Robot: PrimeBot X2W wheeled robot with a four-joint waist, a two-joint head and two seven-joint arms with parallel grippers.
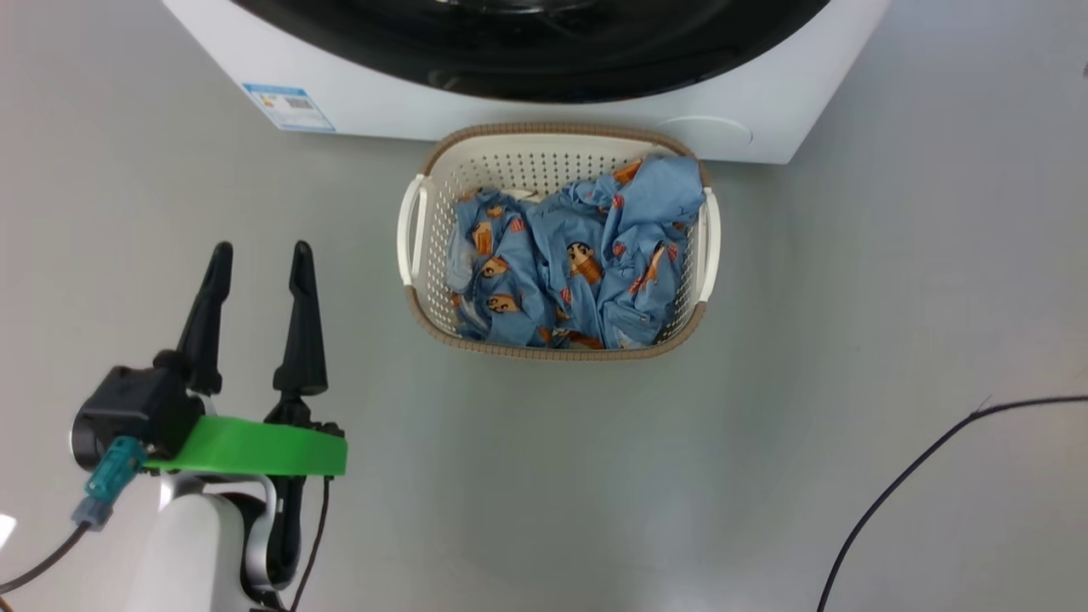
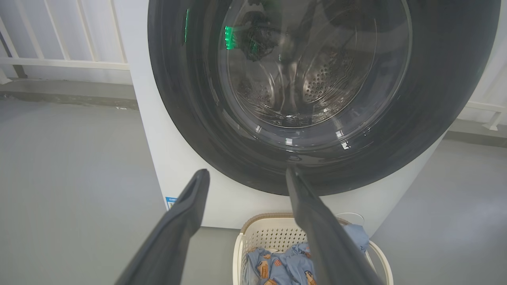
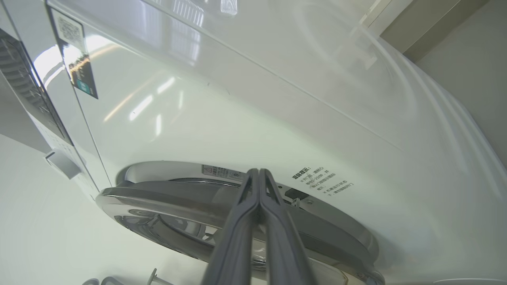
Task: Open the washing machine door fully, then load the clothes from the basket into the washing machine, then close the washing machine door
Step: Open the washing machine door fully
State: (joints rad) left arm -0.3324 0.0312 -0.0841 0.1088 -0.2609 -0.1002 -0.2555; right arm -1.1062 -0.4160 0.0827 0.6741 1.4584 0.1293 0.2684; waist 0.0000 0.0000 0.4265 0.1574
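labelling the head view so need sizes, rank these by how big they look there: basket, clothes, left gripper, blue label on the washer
1. basket
2. clothes and left gripper: these look about alike, and the gripper is nearer the camera, so I won't rank them against each other
3. blue label, clearly smallest

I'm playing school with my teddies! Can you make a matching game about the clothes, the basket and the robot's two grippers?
Things:
1. clothes
2. basket
3. left gripper
4. right gripper

Colour or state:
a. shut
b. light blue
c. open
d. cream with a brown rim

Pairs: 1-b, 2-d, 3-c, 4-a
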